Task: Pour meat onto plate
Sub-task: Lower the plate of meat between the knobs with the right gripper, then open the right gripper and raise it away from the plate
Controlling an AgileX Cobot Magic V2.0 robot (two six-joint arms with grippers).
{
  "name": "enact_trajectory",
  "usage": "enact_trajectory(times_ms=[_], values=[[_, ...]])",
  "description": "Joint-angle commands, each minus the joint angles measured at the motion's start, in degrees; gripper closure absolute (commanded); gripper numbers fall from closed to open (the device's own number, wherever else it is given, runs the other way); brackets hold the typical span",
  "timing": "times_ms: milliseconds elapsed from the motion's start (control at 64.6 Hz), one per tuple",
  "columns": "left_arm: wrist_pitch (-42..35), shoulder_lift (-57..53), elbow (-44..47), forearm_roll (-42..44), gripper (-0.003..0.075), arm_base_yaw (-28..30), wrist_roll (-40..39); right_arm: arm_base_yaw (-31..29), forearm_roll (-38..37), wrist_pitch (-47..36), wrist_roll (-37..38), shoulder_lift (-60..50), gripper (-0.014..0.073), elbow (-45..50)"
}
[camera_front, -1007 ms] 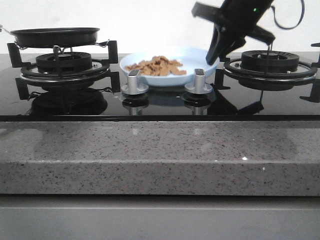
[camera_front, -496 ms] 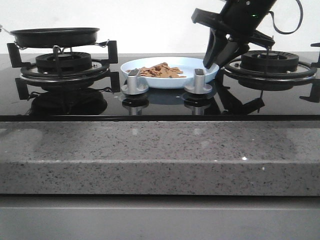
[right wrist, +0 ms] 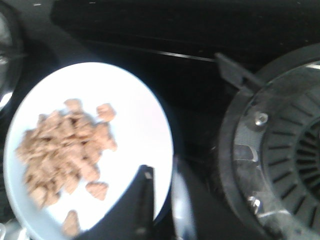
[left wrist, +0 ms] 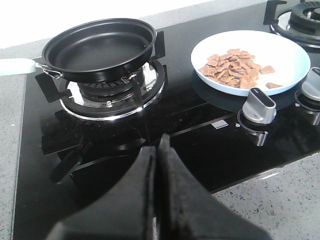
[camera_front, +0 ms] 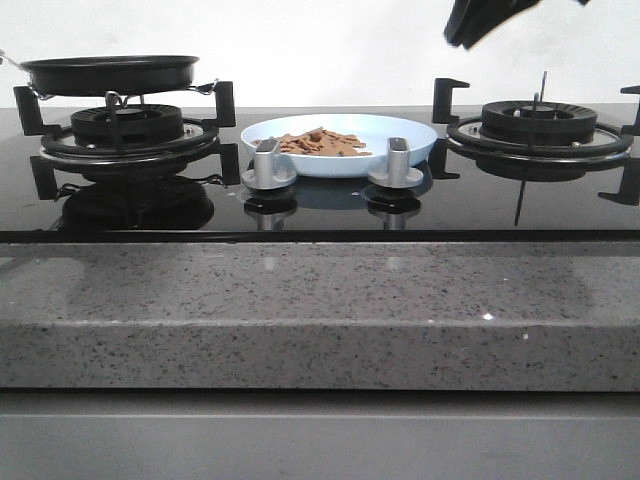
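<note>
The pale-blue plate (camera_front: 412,136) lies flat on the black glass hob between the two burners, behind the knobs. The meat (camera_front: 320,142), a heap of small tan pieces, sits on its left half. In the right wrist view the plate (right wrist: 135,100) and meat (right wrist: 65,145) lie below my right gripper (right wrist: 162,172), which is open with only the plate's rim showing through the narrow gap. From the front, the right gripper (camera_front: 462,38) hangs high above the plate's right edge. My left gripper (left wrist: 159,145) is shut and empty, near the hob's front edge, apart from the plate (left wrist: 285,55).
An empty black frying pan (camera_front: 110,72) rests on the left burner, its pale handle pointing left. The right burner (camera_front: 540,125) stands bare. Two silver knobs (camera_front: 268,165) (camera_front: 397,163) stand in front of the plate. A speckled grey counter edge (camera_front: 320,300) runs along the front.
The plate went from tilted up to lying flat. My right gripper let go of its right rim and rose to the top of the front view.
</note>
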Motion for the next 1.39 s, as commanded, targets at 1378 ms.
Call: enact_trajectory(times_ms=[1378], values=[[-4.4,-0.1,-1.6,0.5,0.0741,-0.5,-0.5,0.0,-12.0,-38.5,-6.7,-97.4,0.0657,87.5]])
